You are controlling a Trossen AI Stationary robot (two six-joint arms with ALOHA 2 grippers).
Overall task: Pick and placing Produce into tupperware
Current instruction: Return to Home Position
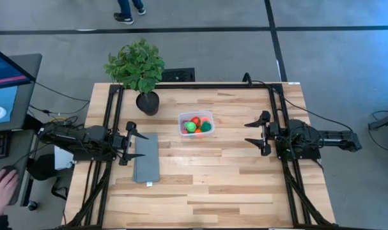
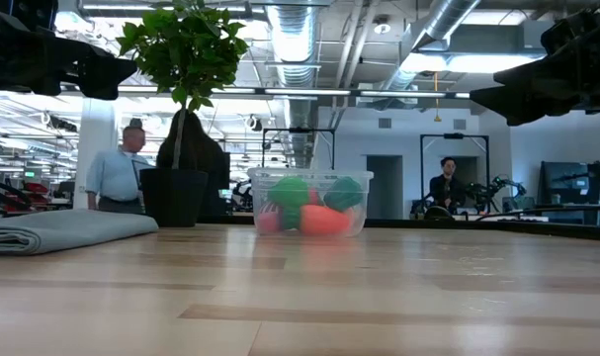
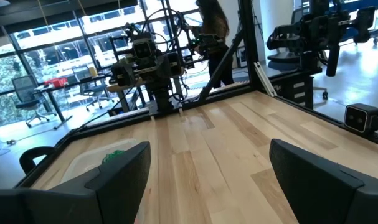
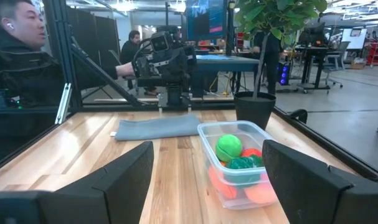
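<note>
Produce [image 1: 195, 126] sits in the tub [image 1: 180, 119], centre frame; left gripper [image 1: 144, 145] and right gripper [image 1: 247, 133] gape empty, so just retract them level.

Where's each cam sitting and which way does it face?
High: overhead, straight down; both arms, left gripper and right gripper open.
Low: on the table, level toward room; arms overhead.
Left wrist: faces right arm across table; own fingers.
Right wrist: faces left arm, tupperware; own fingers.
Shared: high, low, right wrist show tupperware, plant.
</note>
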